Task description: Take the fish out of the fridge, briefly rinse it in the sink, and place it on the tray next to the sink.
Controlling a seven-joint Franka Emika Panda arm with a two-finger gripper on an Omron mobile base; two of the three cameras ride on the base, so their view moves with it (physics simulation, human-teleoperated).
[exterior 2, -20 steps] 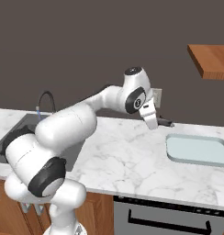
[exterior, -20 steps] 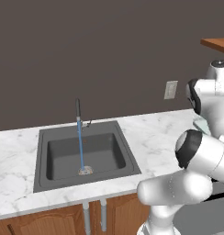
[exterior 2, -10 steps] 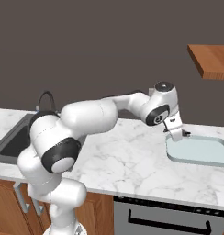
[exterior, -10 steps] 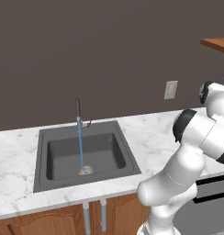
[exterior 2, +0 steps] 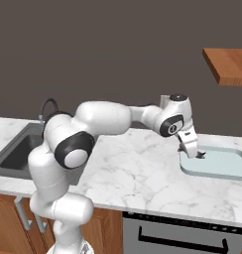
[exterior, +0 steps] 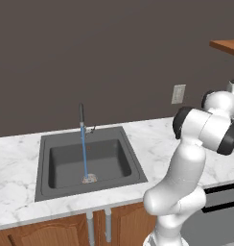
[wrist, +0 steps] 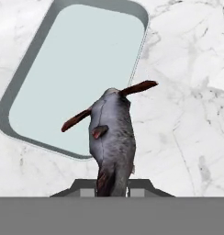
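Fish (wrist: 112, 137) in claw (exterior 2: 194, 153), seemingly over tray (wrist: 72, 73) edge.

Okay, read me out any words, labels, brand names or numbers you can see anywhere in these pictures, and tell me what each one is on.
None: no readable text in any view.
The wall outlet plate is blank.
The tray, the fish in the gripper, the sink and the marble counter carry no words, labels or numbers.
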